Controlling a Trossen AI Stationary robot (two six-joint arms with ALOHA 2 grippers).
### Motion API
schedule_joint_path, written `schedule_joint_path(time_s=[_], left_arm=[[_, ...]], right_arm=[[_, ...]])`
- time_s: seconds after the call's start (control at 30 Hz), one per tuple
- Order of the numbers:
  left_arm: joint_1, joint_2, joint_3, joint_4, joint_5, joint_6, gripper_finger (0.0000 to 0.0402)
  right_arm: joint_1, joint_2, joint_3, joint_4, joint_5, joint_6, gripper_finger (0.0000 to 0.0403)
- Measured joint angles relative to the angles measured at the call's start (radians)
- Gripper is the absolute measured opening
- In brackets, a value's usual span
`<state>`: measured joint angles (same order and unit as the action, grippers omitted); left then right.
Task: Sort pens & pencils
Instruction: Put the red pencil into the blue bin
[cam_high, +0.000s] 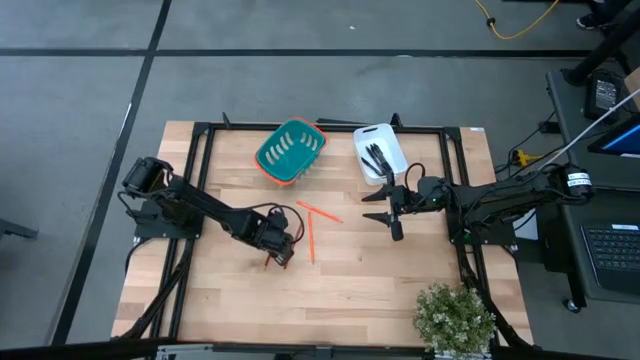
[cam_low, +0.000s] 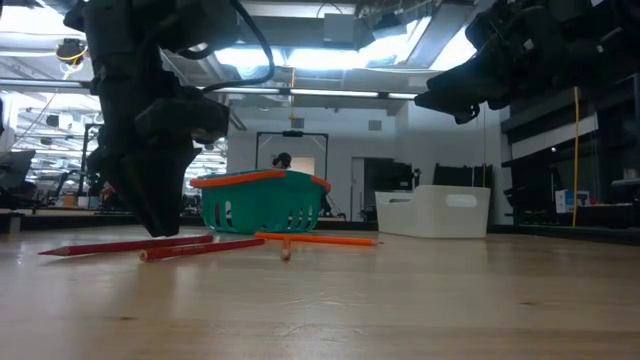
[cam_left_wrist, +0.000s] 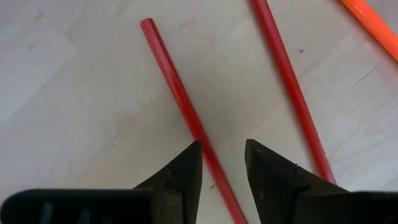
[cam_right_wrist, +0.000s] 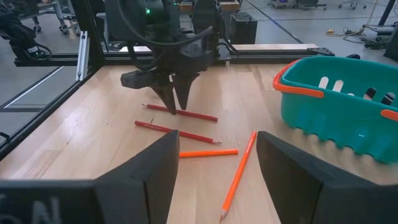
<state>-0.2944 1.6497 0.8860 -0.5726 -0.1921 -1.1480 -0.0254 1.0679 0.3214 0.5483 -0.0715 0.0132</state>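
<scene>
Two red pencils (cam_left_wrist: 180, 93) (cam_left_wrist: 289, 87) lie flat on the table, and two orange pencils (cam_right_wrist: 208, 152) (cam_right_wrist: 239, 174) lie beside them. My left gripper (cam_left_wrist: 224, 162) points down over one red pencil (cam_right_wrist: 183, 112). It is open, with a finger standing on either side of the shaft near its middle; no touch shows. The black pens (cam_high: 375, 157) lie inside the white bin (cam_high: 392, 135). My right gripper (cam_high: 376, 207) is open and hangs above the table in front of the white bin, right of the pencils.
A teal basket with an orange rim (cam_high: 290, 150) stands at the table's far side, left of the white bin. A potted plant (cam_high: 455, 315) sits at the near right corner. Bare wood lies near of the pencils. A black frame borders the table.
</scene>
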Motion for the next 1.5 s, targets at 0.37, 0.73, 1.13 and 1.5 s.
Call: schedule_joint_path(time_s=[0.37,0.73,1.13,1.5], left_arm=[[0.000,0.000,0.000,-0.043,0.000,-0.002,0.0114],[0.000,0.000,0.000,-0.041,-0.008,-0.003,0.0114],[0.000,0.000,0.000,-0.041,-0.008,-0.023,0.0114],[0.006,0.075,0.007,-0.045,0.007,-0.020,0.0115]], right_arm=[[0.000,0.000,0.000,0.000,0.000,0.000,0.0216],[0.000,0.000,0.000,0.000,0.000,0.000,0.0216],[0.000,0.000,0.000,0.000,0.000,-0.001,0.0216],[0.000,0.000,0.000,0.000,0.000,-0.005,0.0216]])
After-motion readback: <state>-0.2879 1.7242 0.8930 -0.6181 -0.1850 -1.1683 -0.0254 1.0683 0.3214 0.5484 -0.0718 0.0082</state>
